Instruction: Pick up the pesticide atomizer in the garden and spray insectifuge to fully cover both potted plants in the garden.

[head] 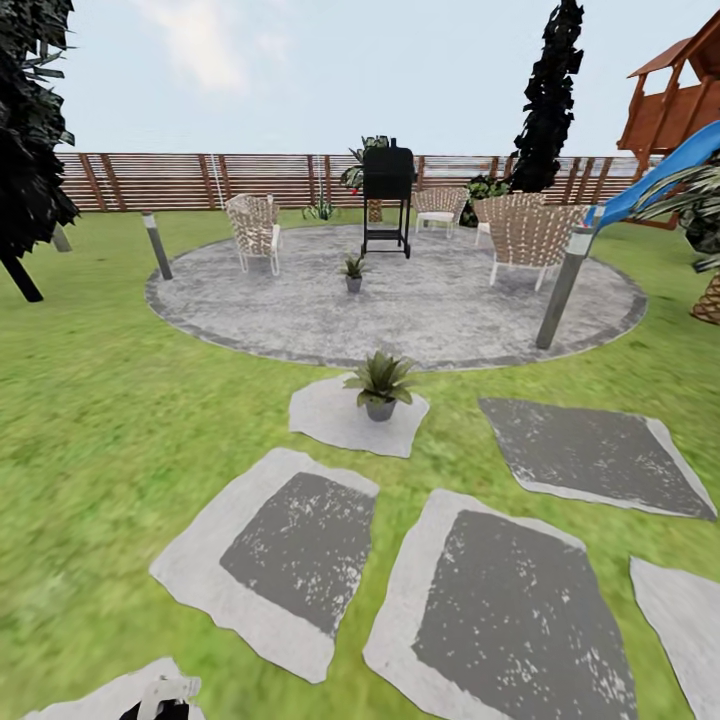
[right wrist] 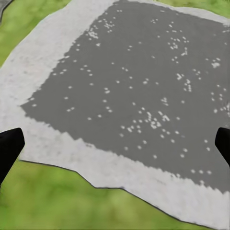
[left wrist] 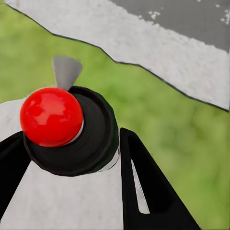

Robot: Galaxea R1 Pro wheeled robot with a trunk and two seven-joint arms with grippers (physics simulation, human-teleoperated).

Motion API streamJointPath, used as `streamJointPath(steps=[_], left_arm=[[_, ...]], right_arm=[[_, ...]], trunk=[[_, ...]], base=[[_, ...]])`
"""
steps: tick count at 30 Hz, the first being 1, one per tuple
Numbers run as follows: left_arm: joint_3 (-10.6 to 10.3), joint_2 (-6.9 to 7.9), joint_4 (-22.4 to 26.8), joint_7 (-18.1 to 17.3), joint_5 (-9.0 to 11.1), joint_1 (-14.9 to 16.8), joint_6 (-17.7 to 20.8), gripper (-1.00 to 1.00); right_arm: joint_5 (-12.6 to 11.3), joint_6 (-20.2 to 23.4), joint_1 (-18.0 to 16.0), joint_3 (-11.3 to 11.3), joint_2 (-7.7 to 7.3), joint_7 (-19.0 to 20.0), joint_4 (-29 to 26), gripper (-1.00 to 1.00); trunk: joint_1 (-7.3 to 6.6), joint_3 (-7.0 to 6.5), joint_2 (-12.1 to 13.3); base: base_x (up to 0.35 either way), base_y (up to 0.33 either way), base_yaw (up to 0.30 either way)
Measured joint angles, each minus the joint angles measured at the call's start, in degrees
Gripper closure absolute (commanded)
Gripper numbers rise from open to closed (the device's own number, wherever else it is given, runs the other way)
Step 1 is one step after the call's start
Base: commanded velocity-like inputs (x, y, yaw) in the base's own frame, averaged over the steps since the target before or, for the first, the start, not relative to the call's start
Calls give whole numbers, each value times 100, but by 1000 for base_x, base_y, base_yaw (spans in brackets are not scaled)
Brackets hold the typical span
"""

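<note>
Two plants stand ahead; left pincer grips the atomizer, right pincer gapes wide over a stone.

Bright, flat, shadowless daylight render

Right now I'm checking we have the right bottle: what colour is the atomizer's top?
Glossy red, on the pesticide atomizer; clearest in the left wrist view.

Lawn w/ pale stepping stones; nearest potted plant sits on small stone. At 12 o'clock, round patio carries 2nd plant, chairs, grill.
</note>
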State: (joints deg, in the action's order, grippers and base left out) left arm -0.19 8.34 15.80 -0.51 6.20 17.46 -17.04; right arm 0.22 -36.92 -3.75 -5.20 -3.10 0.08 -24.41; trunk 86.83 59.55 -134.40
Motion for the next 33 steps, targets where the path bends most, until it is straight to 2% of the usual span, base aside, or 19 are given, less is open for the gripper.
streamJointPath(steps=[17,30,33], left_arm=[[0,-8,-3,-5,0,0,6,100],[0,-8,-3,-5,0,0,-2,100],[-7,-23,-17,-11,-3,-21,-3,100]], right_arm=[[1,0,0,4,1,0,3,-100],[8,0,0,10,1,0,11,-100],[12,7,-10,28,94,-3,108,-100]], trunk=[[0,0,0],[-1,0,0],[2,0,0]], base=[[234,0,0],[101,0,0],[0,0,0]])
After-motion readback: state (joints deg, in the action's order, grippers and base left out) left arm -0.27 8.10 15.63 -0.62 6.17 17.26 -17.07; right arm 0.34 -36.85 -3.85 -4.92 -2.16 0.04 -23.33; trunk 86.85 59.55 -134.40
